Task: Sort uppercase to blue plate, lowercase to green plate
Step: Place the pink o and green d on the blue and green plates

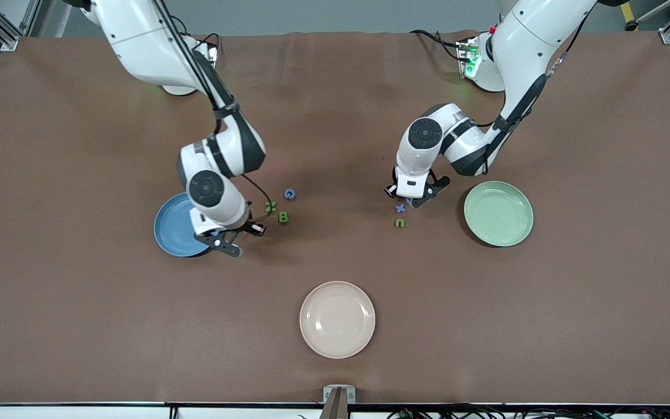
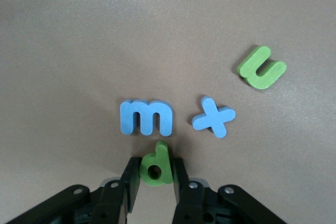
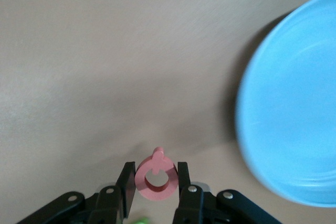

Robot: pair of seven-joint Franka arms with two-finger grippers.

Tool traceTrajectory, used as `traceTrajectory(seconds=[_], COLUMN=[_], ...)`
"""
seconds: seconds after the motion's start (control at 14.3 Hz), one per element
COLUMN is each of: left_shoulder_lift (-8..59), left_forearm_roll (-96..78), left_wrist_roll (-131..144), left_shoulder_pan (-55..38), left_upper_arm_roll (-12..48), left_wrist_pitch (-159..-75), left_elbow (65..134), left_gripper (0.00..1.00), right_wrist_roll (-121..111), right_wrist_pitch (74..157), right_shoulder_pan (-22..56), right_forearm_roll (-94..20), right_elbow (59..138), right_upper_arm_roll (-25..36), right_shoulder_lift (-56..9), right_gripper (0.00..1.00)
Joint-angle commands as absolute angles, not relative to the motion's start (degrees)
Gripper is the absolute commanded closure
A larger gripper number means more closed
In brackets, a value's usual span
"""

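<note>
While clamped: green p, pink Q.

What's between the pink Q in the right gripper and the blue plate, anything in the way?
Nothing visible. The right gripper is shut on the pink Q just beside the blue plate, with only bare tablecloth between them. The green N, green B and blue G lie away from the plate.

I see my right claw low at the edge of the blue plate. Green N, green B and blue G lie just beside it. My left claw sits by blue x and green n, near the green plate. A beige plate lies closest to the camera.
</note>
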State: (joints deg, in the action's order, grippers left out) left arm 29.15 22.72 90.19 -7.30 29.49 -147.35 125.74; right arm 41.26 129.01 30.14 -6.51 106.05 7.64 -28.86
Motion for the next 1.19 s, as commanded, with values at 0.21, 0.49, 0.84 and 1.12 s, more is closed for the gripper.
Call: traceTrajectory(seconds=[0.21,0.49,0.84,1.12], left_shoulder_lift=[28.22,22.25,18.99,18.99], left_forearm_roll=[24.26,24.08,23.55,23.55], left_wrist_roll=[91.67,90.71,76.87,63.93], left_shoulder_pan=[-7.12,-5.63,9.10,25.73], left_upper_arm_roll=[29.97,32.16,43.30,53.25], left_wrist_pitch=[-147.66,-143.81,-135.98,-133.33], left_elbow=[126.04,126.56,126.47,127.79], left_gripper=[0.83,0.83,0.83,0.83], right_wrist_roll=[24.12,17.05,17.23,17.05], right_wrist_pitch=[124.19,126.98,141.39,141.94], right_shoulder_pan=[19.88,15.29,15.82,15.73], right_forearm_roll=[-5.98,-5.98,-6.06,-6.06], right_elbow=[111.69,115.82,124.01,124.10], right_upper_arm_roll=[6.94,6.86,6.77,6.77], right_shoulder_lift=[-20.93,-20.57,-21.36,-21.97], right_gripper=[0.99,0.98,0.96,0.64])
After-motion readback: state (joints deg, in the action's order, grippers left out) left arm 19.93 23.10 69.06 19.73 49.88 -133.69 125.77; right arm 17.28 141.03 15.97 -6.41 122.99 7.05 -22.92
